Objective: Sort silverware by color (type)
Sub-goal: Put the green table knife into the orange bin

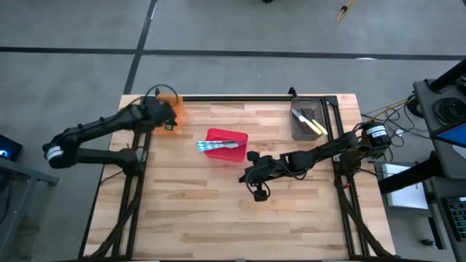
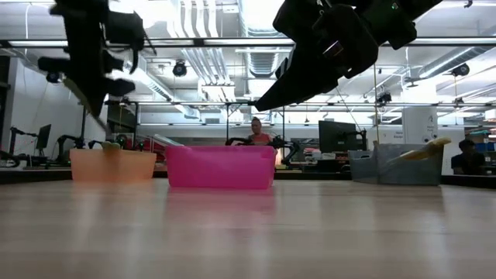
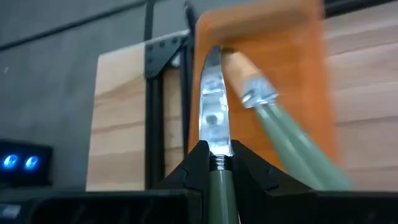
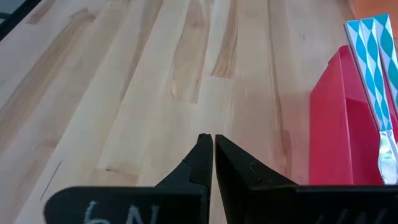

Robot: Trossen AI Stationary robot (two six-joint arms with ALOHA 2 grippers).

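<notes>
My left gripper (image 1: pixel 169 116) is over the orange bin (image 1: pixel 172 103) at the table's far left, shut on a green-handled knife (image 3: pixel 213 134) whose blade points into the bin. A second green-handled utensil (image 3: pixel 273 130) leans in the orange bin. Blue-patterned utensils (image 1: pixel 218 145) lie across the red bin (image 1: pixel 226 145) at mid-table. Yellow-handled utensils (image 1: pixel 313 125) lie in the grey bin (image 1: pixel 306 120) at the far right. My right gripper (image 1: pixel 256 191) is shut and empty above the bare table, near side of the red bin. My left gripper pinches the green-handled knife between its two fingers at the handle's blade end (image 3: pixel 217 174). The fingers lie along the knife, and the blade (image 3: pixel 211 118) sticks out past the fingertips. The knife is lifted above the orange bin, slanting down toward it.
The three bins stand along the table's far half. The near half of the wooden table (image 1: pixel 240 225) is bare wood. A black frame rail (image 1: pixel 233 97) runs along the far edge. A person (image 2: pixel 256 132) sits in the room behind the table.
</notes>
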